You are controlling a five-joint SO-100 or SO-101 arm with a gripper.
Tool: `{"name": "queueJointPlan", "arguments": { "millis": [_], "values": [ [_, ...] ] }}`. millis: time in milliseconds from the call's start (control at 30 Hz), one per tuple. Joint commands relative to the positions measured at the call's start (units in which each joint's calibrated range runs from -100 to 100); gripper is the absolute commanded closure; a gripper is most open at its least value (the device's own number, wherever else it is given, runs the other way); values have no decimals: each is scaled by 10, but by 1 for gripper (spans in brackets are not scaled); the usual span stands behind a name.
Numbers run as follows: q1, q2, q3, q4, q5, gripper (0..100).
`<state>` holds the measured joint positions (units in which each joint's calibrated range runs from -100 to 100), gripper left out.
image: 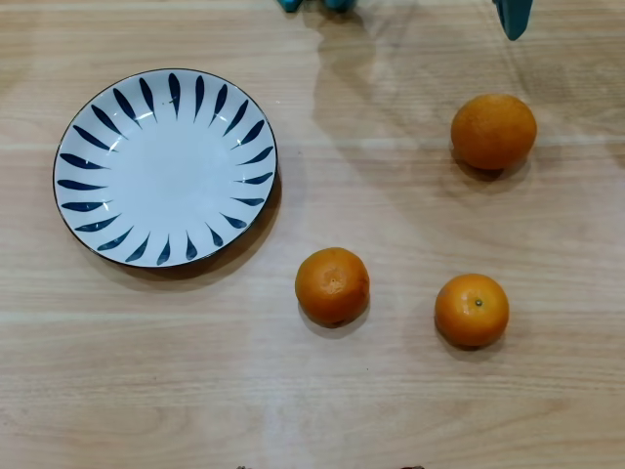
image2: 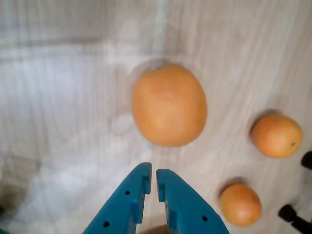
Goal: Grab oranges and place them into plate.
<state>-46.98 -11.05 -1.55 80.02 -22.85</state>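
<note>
Three oranges lie on the wooden table in the overhead view: a larger one (image: 493,131) at the upper right and two smaller ones (image: 332,285) (image: 472,310) lower down. The white plate (image: 98,117) with dark blue strokes sits empty at the left. Only a teal tip of my gripper (image: 513,20) shows at the top edge, just above the larger orange. In the wrist view the blue gripper (image2: 153,171) hovers shut and empty, close in front of the larger orange (image2: 169,106). The two smaller oranges (image2: 276,135) (image2: 240,204) lie to the right.
Teal arm parts (image: 337,4) poke in at the top edge of the overhead view. Small black objects (image2: 294,216) sit at the right edge of the wrist view. Bare wood lies between the plate and the oranges.
</note>
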Motion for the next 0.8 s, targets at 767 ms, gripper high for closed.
{"name": "queueJointPlan", "arguments": {
  "millis": [767],
  "values": [
    [22, 37, -97, -3, -297, 97]
  ]
}}
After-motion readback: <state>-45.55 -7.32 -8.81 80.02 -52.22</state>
